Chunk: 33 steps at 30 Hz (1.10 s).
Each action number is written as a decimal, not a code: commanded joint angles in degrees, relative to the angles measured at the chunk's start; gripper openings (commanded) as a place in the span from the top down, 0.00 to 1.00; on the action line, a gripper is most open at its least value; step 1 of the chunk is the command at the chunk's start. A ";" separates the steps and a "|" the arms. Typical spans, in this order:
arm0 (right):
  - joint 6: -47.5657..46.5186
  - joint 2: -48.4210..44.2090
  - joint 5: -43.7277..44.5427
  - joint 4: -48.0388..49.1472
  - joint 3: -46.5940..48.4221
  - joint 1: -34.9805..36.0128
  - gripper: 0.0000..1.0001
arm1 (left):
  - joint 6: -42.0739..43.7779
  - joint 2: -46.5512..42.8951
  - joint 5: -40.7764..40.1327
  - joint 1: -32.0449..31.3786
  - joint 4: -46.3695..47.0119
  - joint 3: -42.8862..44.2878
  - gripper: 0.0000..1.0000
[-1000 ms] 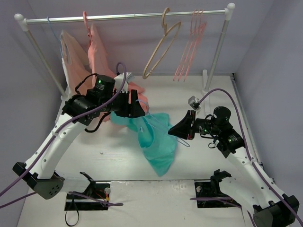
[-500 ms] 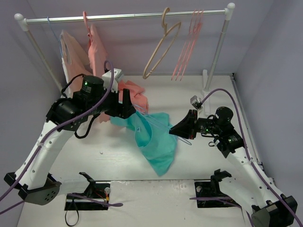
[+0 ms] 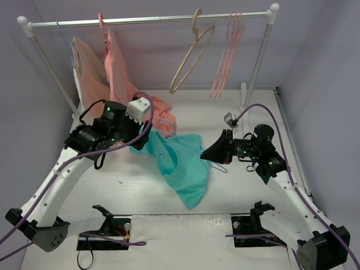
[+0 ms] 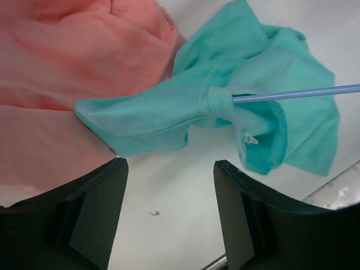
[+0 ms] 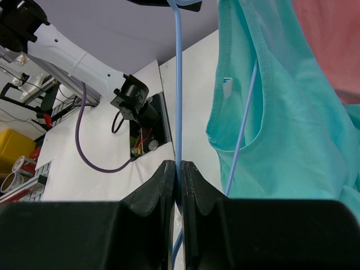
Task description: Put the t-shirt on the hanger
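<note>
The teal t-shirt (image 3: 183,166) hangs bunched on the thin light-blue hanger (image 3: 194,153) over the middle of the table, its lower part lying on the surface. My right gripper (image 3: 209,154) is shut on the hanger's wire (image 5: 178,84), close beside the t-shirt (image 5: 281,112). A second wire of the hanger runs inside the neck opening. In the left wrist view the hanger's end (image 4: 298,94) pokes through a gathered hem of the t-shirt (image 4: 225,107). My left gripper (image 4: 170,169) stands open just short of the cloth, with only bare table between its fingers (image 4: 247,202).
A salmon-pink garment (image 3: 121,73) and a pale peach one (image 3: 84,62) hang from the rail (image 3: 152,21) at the back left, the pink one trailing onto the table (image 4: 67,56). A beige hanger (image 3: 191,56) and pink hangers (image 3: 225,56) hang further right.
My left gripper has opened a little more and drawn back to the left, its wrist turned. The right gripper keeps its hold on the hanger and has barely shifted.
</note>
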 commanded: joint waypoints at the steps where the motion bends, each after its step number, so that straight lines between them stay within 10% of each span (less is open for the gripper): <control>1: 0.41 0.37 -2.77 6.04 3.10 -0.38 1.00 | 9.28 -2.43 0.09 1.64 9.55 -1.21 0.38; 30: -0.82 3.10 -4.35 4.02 6.26 -0.46 1.00 | 25.82 2.49 32.95 9.91 12.91 -5.52 0.38; 33: -0.82 3.36 -4.35 4.10 6.35 -0.46 1.00 | 27.23 3.19 34.45 9.91 10.45 -5.08 0.63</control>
